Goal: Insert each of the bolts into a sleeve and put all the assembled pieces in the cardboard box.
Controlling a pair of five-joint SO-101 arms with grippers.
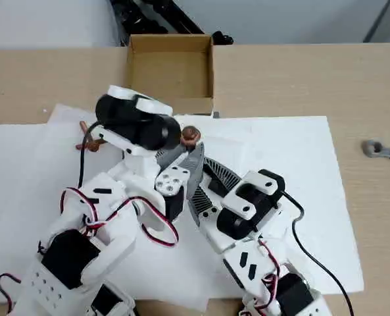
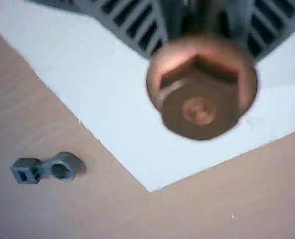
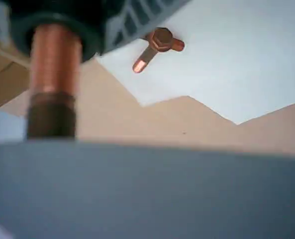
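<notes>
Left wrist view is showing the copper bolt (image 2: 202,94) almost head-on, its hex head filling the upper middle. Ribbed grey jaws are closing on the shank from both sides just behind the head, so the left gripper (image 1: 181,157) is, by my reading, clamping this bolt.

In the high view the head is facing upward, so the long axis is running steeply upright, head on top and shank pointing down between the two arms. The right gripper (image 1: 209,181) is sitting just beside it, tip to tip with the left. Whether it is gripping anything I cannot tell.

In the right wrist view the smooth copper shank is passing down out of a dark collar (image 3: 57,22), probably the sleeve, and is turning darker lower down. So the seating looks partly done.

The cardboard box (image 1: 171,43) is lying open straight beyond the head, at the far edge of the white paper sheet (image 1: 280,151), with the left arm nearer to it.

Two spare bolts (image 1: 89,140) are lying crossed on the paper, and a loose grey sleeve (image 1: 379,149) is resting on bare wood, well apart.
</notes>
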